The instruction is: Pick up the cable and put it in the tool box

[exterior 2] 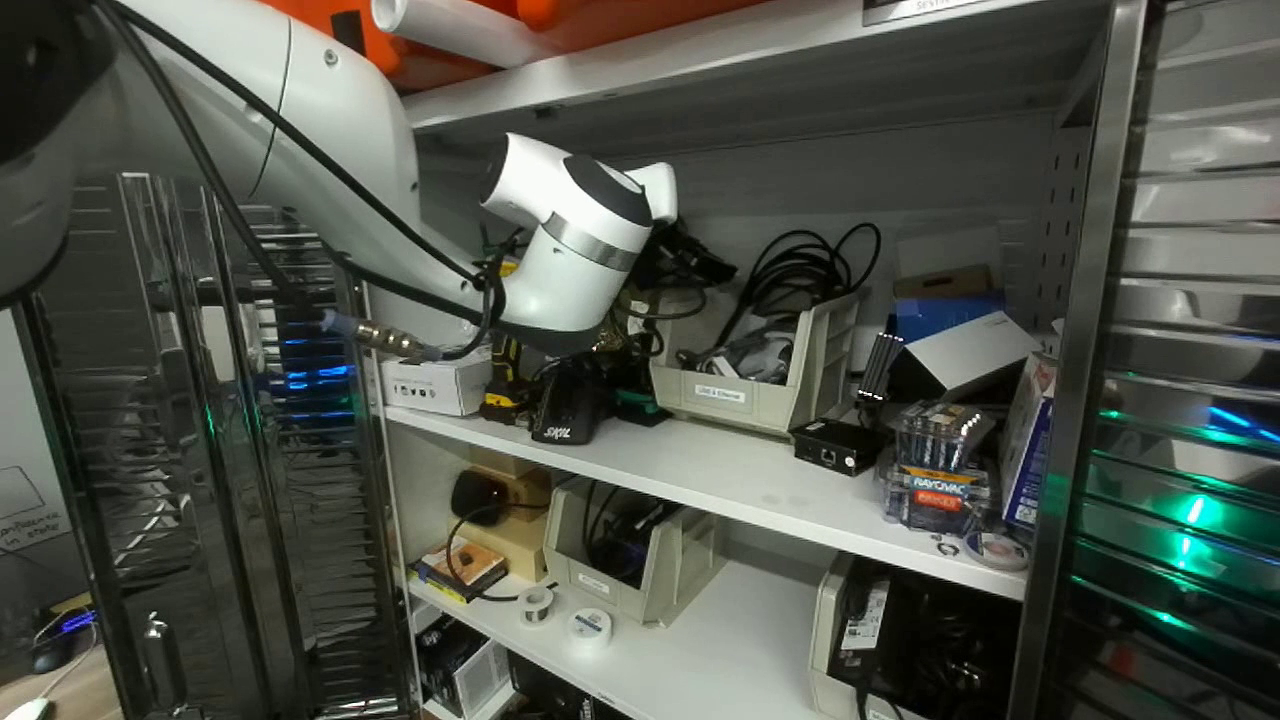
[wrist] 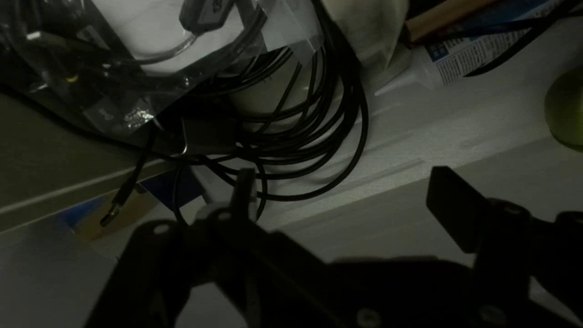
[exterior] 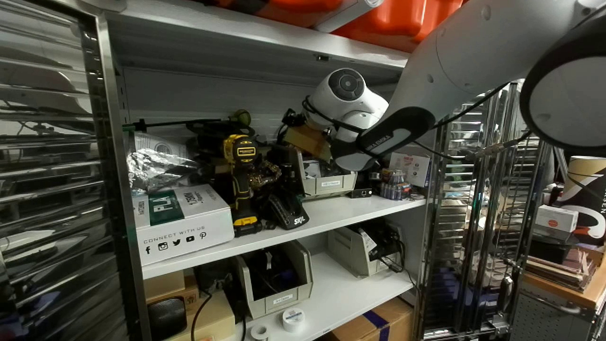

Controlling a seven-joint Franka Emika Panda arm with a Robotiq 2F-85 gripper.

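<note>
Loosely coiled, the thin black cable (wrist: 300, 148) shows several loops above the rim of the labelled bin (exterior 2: 770, 405). Open room lies between these loops and the upper board (exterior 2: 700, 50); the white shelf (exterior 2: 740, 465) extends before the bin. My gripper (wrist: 341, 177) stands wide, fingers well apart; in the wrist view the loops lie ahead, nearer one fingertip.

We distinguish the spread fingers (wrist: 457, 208) (foreground), a coiled black cable (wrist: 303, 149) beyond their tips, a clear plastic bag (wrist: 130, 91) beside it (upper left) and a nozzled tube (wrist: 471, 57) (upper right).
</note>
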